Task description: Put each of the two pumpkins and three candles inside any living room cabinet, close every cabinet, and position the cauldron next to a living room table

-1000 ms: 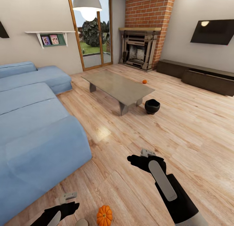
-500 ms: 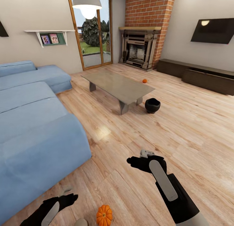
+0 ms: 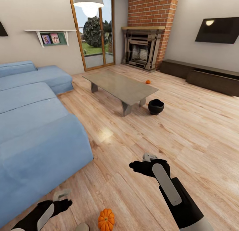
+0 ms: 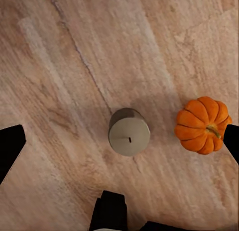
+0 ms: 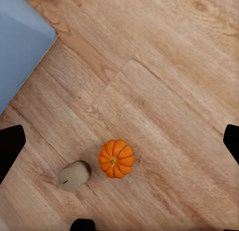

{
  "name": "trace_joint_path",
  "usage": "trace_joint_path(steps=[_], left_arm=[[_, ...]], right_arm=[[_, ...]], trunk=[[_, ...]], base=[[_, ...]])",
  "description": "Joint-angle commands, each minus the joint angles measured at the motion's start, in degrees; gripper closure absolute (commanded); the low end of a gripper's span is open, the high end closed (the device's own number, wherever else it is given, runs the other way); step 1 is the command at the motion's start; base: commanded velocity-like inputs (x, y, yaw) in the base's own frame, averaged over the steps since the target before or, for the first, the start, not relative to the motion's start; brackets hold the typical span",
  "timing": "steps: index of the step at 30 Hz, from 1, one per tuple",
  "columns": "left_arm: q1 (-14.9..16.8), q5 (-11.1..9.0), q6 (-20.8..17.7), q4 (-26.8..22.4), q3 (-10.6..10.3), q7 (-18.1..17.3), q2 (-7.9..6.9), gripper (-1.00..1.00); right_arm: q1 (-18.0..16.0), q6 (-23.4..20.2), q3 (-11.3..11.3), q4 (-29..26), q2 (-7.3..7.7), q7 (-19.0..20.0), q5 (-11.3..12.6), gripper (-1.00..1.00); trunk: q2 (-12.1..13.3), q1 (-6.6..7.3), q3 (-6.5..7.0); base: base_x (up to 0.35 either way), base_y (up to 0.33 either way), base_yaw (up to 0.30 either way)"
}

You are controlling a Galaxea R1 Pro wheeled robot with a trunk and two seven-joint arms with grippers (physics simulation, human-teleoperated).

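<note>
**Candle could tip or nudge the pumpkin**

My left gripper (image 4: 119, 141), fingers spread and empty, hangs over the candle (image 4: 129, 132) standing on the floor (image 4: 74, 52), just beside a pumpkin (image 4: 202, 124). Descend off-centre and I'd topple it. The right gripper (image 5: 119, 141) is open too.

text: none legible | labels/brands/numbers: none | shelf pictures (image 3: 50, 39): (too small and blurred to show any writing)
</note>
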State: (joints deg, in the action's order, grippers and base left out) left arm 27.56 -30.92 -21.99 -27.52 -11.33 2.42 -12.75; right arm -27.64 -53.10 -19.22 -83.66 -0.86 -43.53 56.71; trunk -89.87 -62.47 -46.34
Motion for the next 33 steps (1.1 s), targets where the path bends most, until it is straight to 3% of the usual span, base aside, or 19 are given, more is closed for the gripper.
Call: trace_joint_path(steps=[1, 5, 8, 10, 14, 17, 33], left_arm=[[0.0, -0.4, 1.7, 1.7, -0.5, 0.3, -0.04, -1.00], [0.1, -0.5, 4.1, 3.9, -0.6, 0.2, -0.05, -1.00], [0.7, -0.5, 4.4, 2.5, -0.6, 0.2, -0.28, -1.00], [1.5, -0.6, 2.9, 0.2, -0.5, 0.3, -0.53, -1.00], [2.5, -0.6, -7.3, -3.9, -0.3, 0.4, -2.32, -1.00], [2.8, -0.5, -11.5, -6.8, 0.3, 0.7, -3.44, -1.00], [2.9, -0.6, -13.5, -10.3, 0.6, 0.8, -3.37, -1.00]], right_arm=[[0.0, -0.1, 0.0, 0.0, -0.01, -0.6, 0.5, -1.00], [0.0, -0.1, 0.0, 0.0, -0.02, -0.6, 0.5, -1.00], [0.0, -0.1, 0.0, -0.1, -0.02, -0.6, 0.6, -1.00], [0.0, -0.2, 0.0, 0.0, -0.02, -0.6, 0.6, -1.00], [0.0, -0.2, -0.1, 0.0, -0.02, -0.6, 0.6, -1.00], [0.0, -0.1, -0.1, 0.0, -0.18, -0.6, 0.5, -1.00], [0.0, 0.4, 0.0, 0.6, -0.07, -0.3, 0.5, -1.00]], trunk=[[-0.4, -0.22, -0.23], [-2.0, -1.10, -0.95], [-3.2, -1.76, -1.49], [-4.1, -2.20, -1.85], [-5.7, -3.08, -2.56], [-6.9, -3.74, -3.10], [-13.3, -7.25, -5.97]], base=[[0.000, 0.000, 0.000], [0.000, 0.000, 0.000], [0.000, 0.000, 0.000], [0.000, 0.000, 0.000], [0.000, 0.000, 0.000], [0.000, 0.000, 0.000], [0.000, 0.000, 0.000]])
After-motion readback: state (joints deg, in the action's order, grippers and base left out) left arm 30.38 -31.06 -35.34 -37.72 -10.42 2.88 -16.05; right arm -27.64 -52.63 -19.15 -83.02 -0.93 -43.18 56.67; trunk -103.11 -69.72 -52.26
